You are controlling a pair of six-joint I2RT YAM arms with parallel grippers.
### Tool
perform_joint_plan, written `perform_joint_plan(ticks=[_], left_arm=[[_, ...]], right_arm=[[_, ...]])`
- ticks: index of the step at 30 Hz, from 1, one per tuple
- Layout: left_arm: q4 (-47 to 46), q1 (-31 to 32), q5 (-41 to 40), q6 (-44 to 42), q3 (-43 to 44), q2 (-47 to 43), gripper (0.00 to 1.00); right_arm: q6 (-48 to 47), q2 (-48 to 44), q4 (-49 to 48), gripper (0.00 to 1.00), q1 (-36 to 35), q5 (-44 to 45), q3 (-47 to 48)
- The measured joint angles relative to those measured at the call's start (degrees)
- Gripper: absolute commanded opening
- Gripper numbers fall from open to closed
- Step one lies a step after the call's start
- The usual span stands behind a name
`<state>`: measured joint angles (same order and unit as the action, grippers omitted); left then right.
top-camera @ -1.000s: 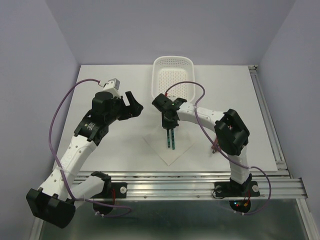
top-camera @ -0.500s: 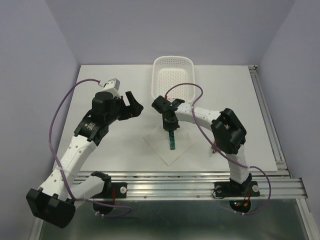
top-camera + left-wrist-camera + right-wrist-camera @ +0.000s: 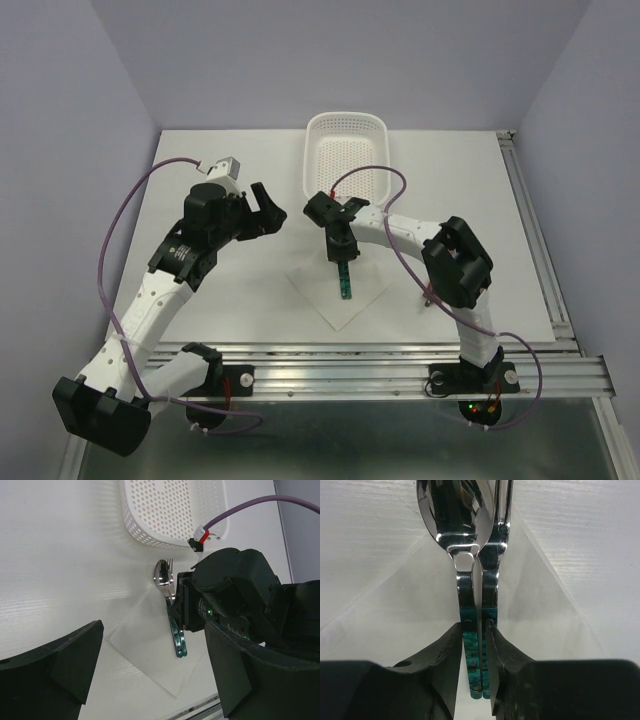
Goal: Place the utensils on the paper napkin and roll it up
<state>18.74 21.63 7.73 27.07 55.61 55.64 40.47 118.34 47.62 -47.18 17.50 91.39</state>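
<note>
The spoon (image 3: 454, 510) and a fork (image 3: 501, 525), both with dark green handles, lie side by side on the white paper napkin (image 3: 395, 615). My right gripper (image 3: 475, 650) is slightly open at the two handles and still opening. From above, the handles (image 3: 344, 283) stick out below the right gripper (image 3: 341, 255) over the napkin (image 3: 315, 285). My left gripper (image 3: 265, 210) is open and empty, raised to the left of the napkin. In the left wrist view the spoon bowl (image 3: 161, 574) lies beyond the napkin (image 3: 145, 650) corner, and the left gripper (image 3: 150, 680) is open.
The white perforated basket (image 3: 346, 150) stands just behind the napkin, also in the left wrist view (image 3: 170, 510). The right arm's purple cable (image 3: 400, 195) loops over its wrist. A metal rail (image 3: 400, 350) runs along the near table edge.
The right gripper moved down a little and began to open, and the two handles are now together. The left arm has not moved.
</note>
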Motion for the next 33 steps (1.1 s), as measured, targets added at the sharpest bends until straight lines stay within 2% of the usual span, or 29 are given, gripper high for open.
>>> perform_joint_plan(ticks=[9, 13, 15, 18, 20, 23, 27, 33], left_arm=[[0.02, 0.0, -0.04, -0.09, 0.0, 0.0, 0.94], [0.0, 0.0, 0.33, -0.66, 0.0, 0.02, 0.94], [0.0, -0.02, 0.83, -0.98, 0.0, 0.11, 0.94], [-0.02, -0.04, 1.57, -1.38, 0.0, 0.22, 0.94], [-0.02, -0.07, 2.14, -1.68, 0.0, 0.28, 0.93], [-0.07, -0.11, 2.93, -1.95, -0.02, 0.57, 0.94], [-0.57, -0.11, 4.17, -1.99, -0.57, 0.87, 0.93], [-0.92, -0.11, 5.75, -2.23, -0.85, 1.16, 0.93]], right_arm=[[0.31, -0.7, 3.13, 0.32, 0.0, 0.92, 0.94], [1.46, -6.01, 6.84, 0.33, 0.55, 3.23, 0.74], [2.58, -11.63, 7.1, 0.34, 1.46, 4.13, -1.16], [4.44, -22.16, 7.13, 0.34, 5.55, 4.48, -6.38], [5.79, -29.33, 7.45, 0.34, 11.19, 4.5, -11.76], [7.65, -34.71, 7.52, 0.37, 18.82, 5.18, -17.55], [10.82, -37.68, 8.04, 0.35, 23.8, 5.03, -24.35], [14.21, -38.62, 6.93, 0.32, 26.64, 3.67, -29.29]])
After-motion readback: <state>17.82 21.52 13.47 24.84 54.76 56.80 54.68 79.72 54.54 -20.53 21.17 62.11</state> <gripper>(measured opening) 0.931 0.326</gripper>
